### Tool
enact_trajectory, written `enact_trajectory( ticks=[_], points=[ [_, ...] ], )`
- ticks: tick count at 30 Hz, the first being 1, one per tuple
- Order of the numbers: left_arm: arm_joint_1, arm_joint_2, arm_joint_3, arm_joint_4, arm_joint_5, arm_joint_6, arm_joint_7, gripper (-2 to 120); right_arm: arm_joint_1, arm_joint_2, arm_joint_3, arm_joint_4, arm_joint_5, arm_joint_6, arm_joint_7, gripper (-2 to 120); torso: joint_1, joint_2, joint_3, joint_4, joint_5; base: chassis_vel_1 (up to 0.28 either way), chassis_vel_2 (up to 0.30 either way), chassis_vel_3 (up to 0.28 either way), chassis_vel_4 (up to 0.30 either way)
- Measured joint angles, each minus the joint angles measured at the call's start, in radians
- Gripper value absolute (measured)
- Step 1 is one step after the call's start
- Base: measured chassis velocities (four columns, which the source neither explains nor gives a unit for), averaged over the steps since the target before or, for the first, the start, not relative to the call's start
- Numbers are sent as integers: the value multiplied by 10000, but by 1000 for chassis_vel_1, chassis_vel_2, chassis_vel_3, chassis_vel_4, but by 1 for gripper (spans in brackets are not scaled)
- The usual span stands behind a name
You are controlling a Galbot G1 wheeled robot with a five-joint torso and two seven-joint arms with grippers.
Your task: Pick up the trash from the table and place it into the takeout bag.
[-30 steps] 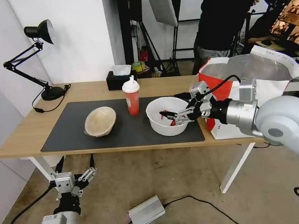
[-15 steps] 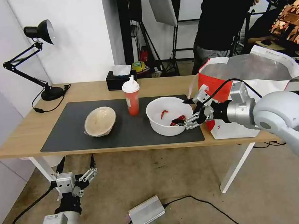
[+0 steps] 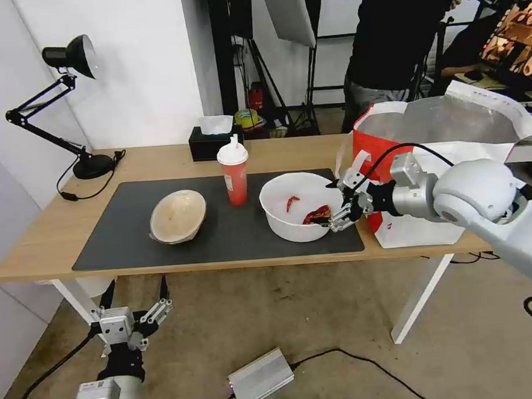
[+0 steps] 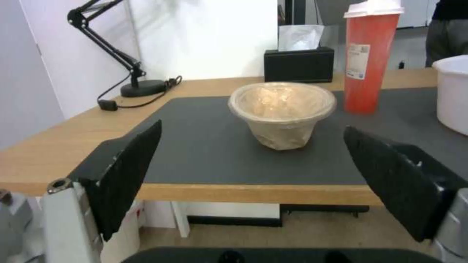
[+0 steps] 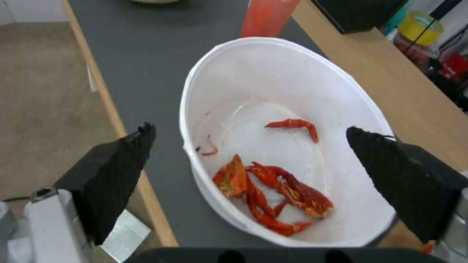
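On the dark mat (image 3: 122, 234) of the table (image 3: 154, 162) stand a shallow beige bowl (image 3: 178, 215), a red cup with a white lid (image 3: 235, 177) and a large white bowl (image 3: 294, 206) holding red food scraps (image 5: 273, 197). My right gripper (image 3: 334, 204) is open at the white bowl's right rim; the right wrist view looks between its fingers (image 5: 112, 175) into the bowl (image 5: 273, 84). The takeout bag (image 3: 449, 126) stands open just behind that arm. My left gripper (image 3: 136, 290) is held open in front of the table's front edge, facing the beige bowl (image 4: 282, 109) and the cup (image 4: 368, 62).
A black tissue box (image 3: 212, 143) sits at the table's back edge behind the cup. A black desk lamp (image 3: 70, 85) stands at the back left with its cable on the wood. On the floor lie a silver box (image 3: 260, 379) and cables.
My right gripper has drawn back to the right, from over the inside of the white bowl to its right rim. The left arm has not moved.
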Motion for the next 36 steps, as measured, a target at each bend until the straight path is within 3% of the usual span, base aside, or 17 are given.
enact_trajectory(
  ticks=[17,36],
  points=[
    [-14,-103,-75,-29,-7,0,-6,100,563,1122,-858,-974,-100,15,347,100,0,0,-1,1,-1,0,0,0,0],
    [-52,-123,-130,-10,-29,0,-12,100,306,1779,-1078,-1384,-183,-9,623,100,0,0,-1,0,-1,0,0,0,0]
  ],
)
